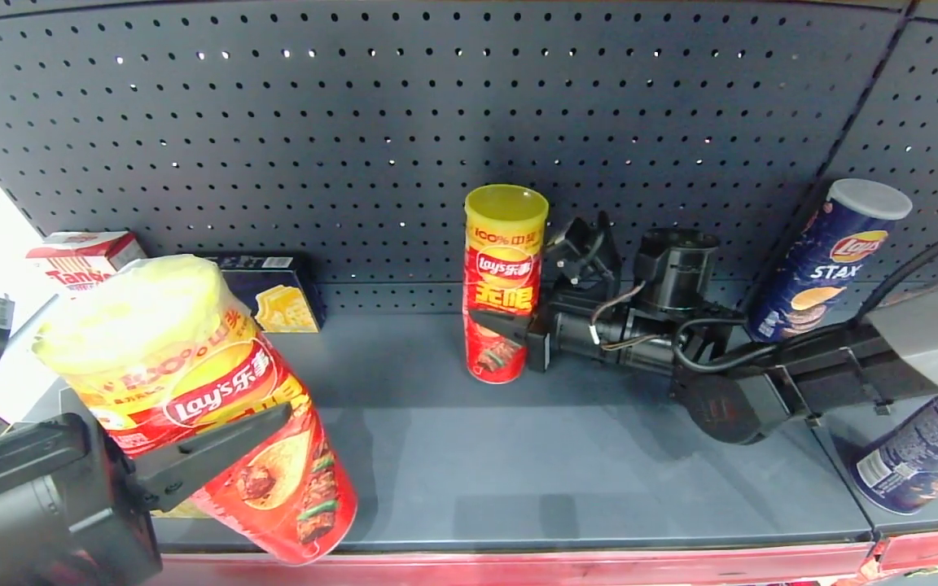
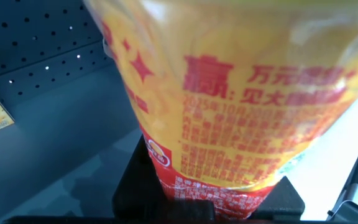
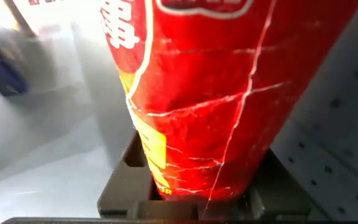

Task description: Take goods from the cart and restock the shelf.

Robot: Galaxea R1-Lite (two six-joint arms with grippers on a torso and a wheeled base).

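Chip can (image 1: 216, 407), a glossy red-and-yellow tube with printed lettering and a translucent yellow lid, is tilting over the near left edge of the shelf (image 1: 599, 456), with the left gripper (image 1: 192, 456) clamping tight around its middle. Far centre, a second chip can (image 1: 506, 285) is standing upright by the perforated back panel (image 1: 355, 122), with the right gripper (image 1: 530, 293) closing snugly on its lower half. A blue tube (image 1: 827, 260) is leaning at far right.

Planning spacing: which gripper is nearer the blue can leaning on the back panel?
Right. The right gripper, shut on a red can mid-shelf, is left of the blue can; the left gripper holds a second red can at the front-left edge.
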